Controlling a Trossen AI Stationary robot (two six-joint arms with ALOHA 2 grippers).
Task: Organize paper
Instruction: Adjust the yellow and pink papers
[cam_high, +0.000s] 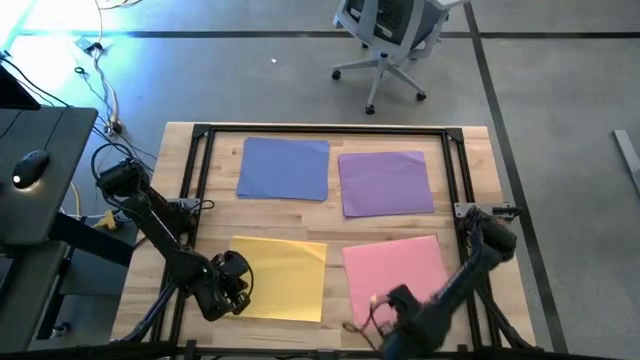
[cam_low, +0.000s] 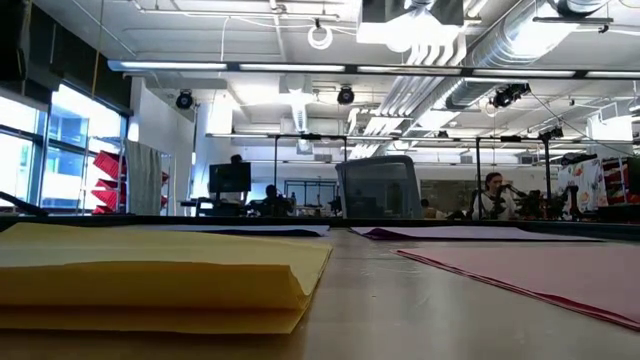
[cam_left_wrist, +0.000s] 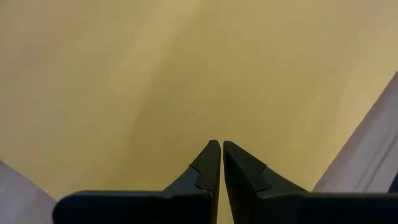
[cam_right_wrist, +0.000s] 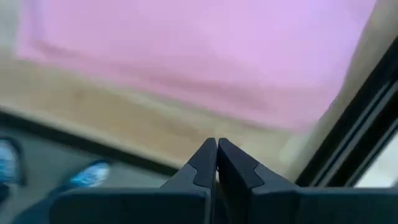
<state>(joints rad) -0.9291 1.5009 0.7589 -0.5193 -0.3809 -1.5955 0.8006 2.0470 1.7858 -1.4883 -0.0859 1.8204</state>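
Four paper piles (cam_high: 283, 167) lay sorted by tabletop corners; both the left gripper (cam_high: 232, 290) and right gripper (cam_high: 385, 310) were closed, empty. Dragging fingertips could scatter sheets.

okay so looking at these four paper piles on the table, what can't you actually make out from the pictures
- Sheet count in each pile: yellow paper, pink paper, blue paper, purple paper; the high view shows only top sheets.
- Right claw: the high view's bottom edge cuts it off.
- Neither claw shows in the low view.
- Pink paper's edges: blurred in the right wrist view.
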